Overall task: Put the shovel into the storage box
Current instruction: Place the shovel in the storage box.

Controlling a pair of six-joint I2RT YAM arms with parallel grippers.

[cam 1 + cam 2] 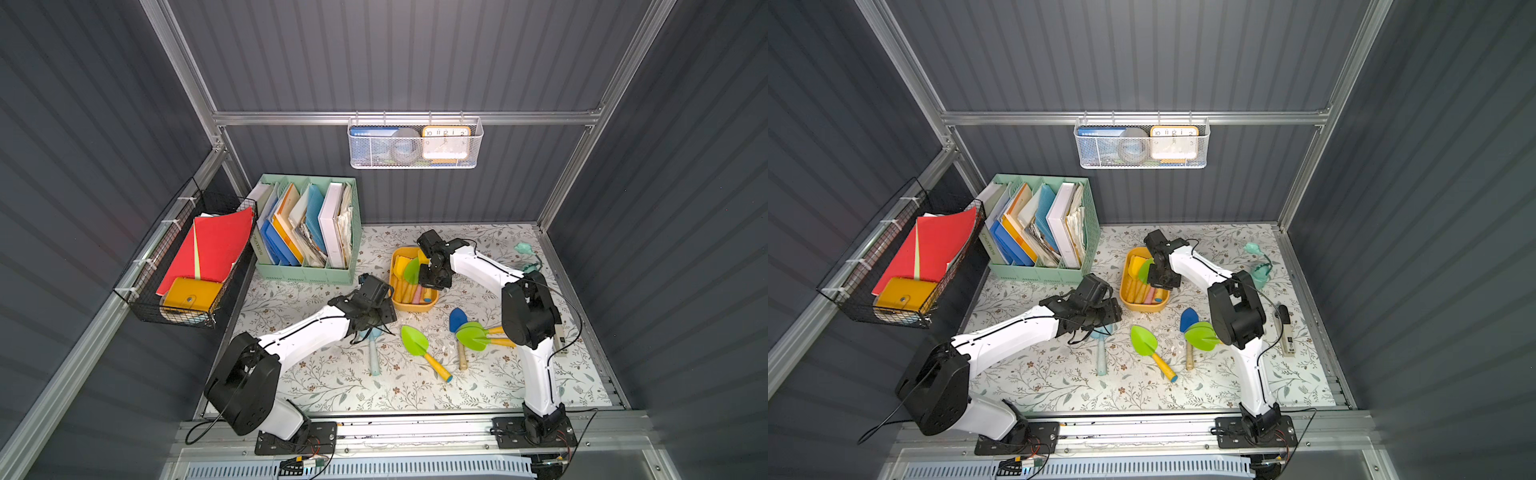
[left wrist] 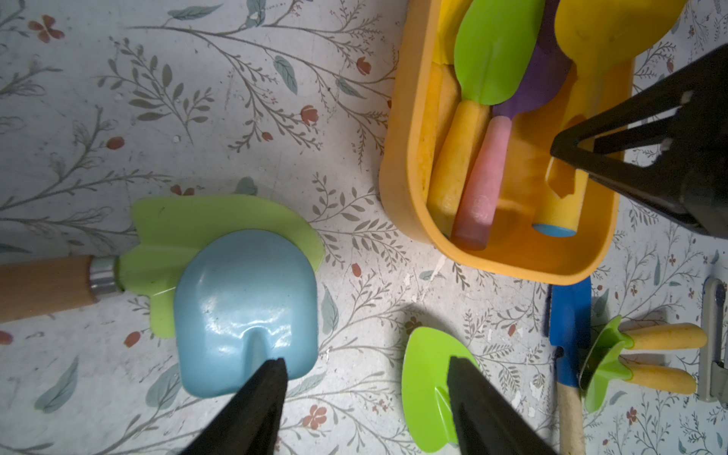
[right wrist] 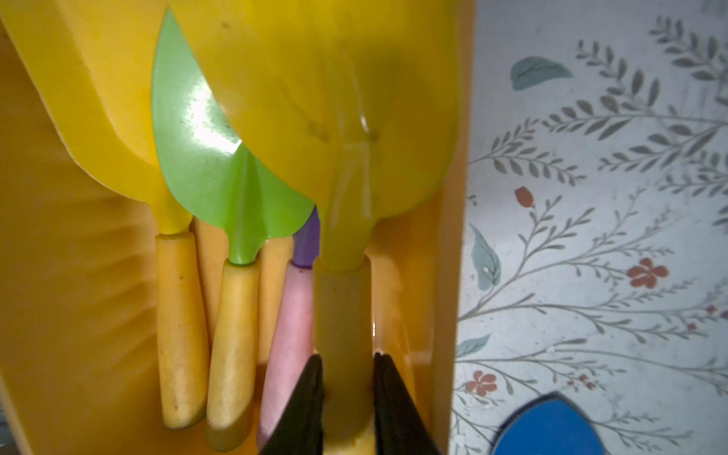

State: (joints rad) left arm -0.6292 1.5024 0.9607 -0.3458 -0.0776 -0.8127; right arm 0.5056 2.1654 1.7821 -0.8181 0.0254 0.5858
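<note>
Where writing reads, it is the numerals 10, 11, 12, 1, 2 on the orange clock (image 1: 446, 143) in the white mesh basket (image 1: 361, 156), upper centre. Storage box (image 1: 413, 308): mid-frame in both top views, several shovels (image 1: 411, 270) inside. Both wrist views show the right gripper (image 3: 346, 356) clamped on the handle of the yellow shovel (image 3: 342, 118), inside the box. Left gripper (image 2: 366, 360): fingers apart, empty, near a light-blue shovel (image 2: 244, 307).
</note>
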